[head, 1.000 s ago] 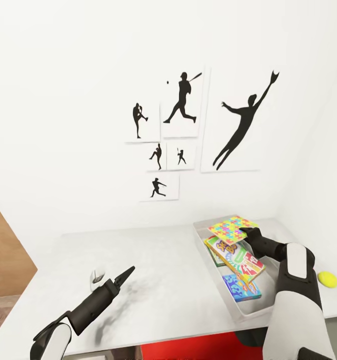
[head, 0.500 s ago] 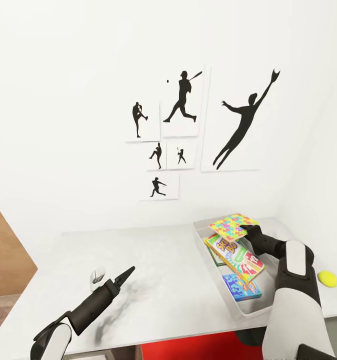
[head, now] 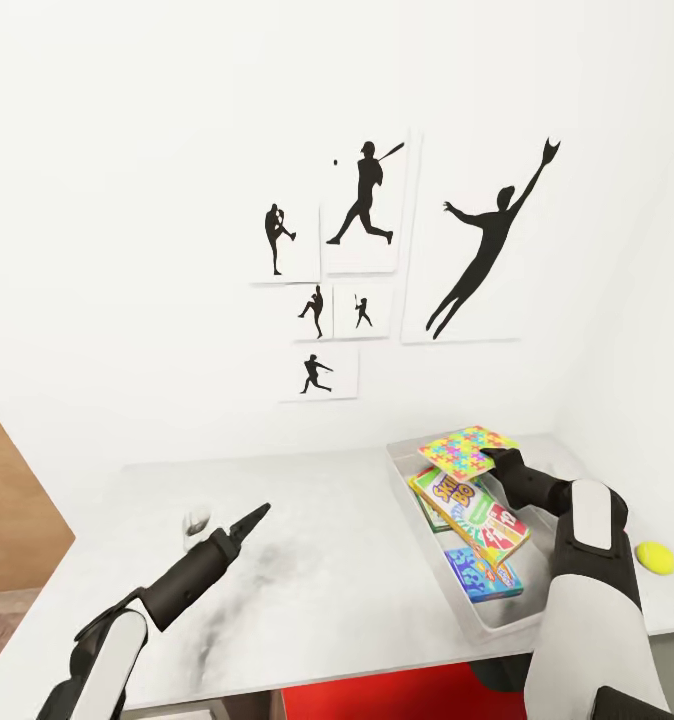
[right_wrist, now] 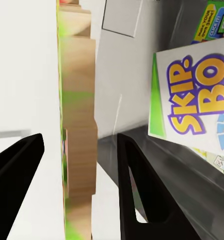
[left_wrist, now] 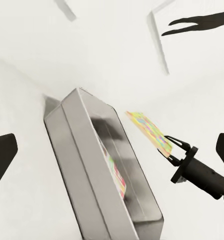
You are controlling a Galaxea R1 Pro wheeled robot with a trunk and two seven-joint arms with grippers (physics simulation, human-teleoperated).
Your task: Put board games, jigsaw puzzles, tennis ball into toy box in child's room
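White wall of sports silhouettes [head: 377, 260] behind pale grey table [head: 317, 540]. Right gripper [head: 497, 460] pinching jigsaw puzzle [head: 465, 450] edge above toy box [head: 417, 510] on the right; thin, stiff, light, probably best held by the rim. Left gripper [head: 249, 522] wide open, empty.

Black sports silhouette pictures [head: 377, 260] hang on the white wall; something red [head: 397, 700], perhaps a chair, below.

Bare bench [head: 317, 560] left of the toy box [head: 409, 500], games [head: 474, 520] filling the box floor, puzzle [head: 467, 448] over its far end, ball [head: 656, 557] right, wall close behind
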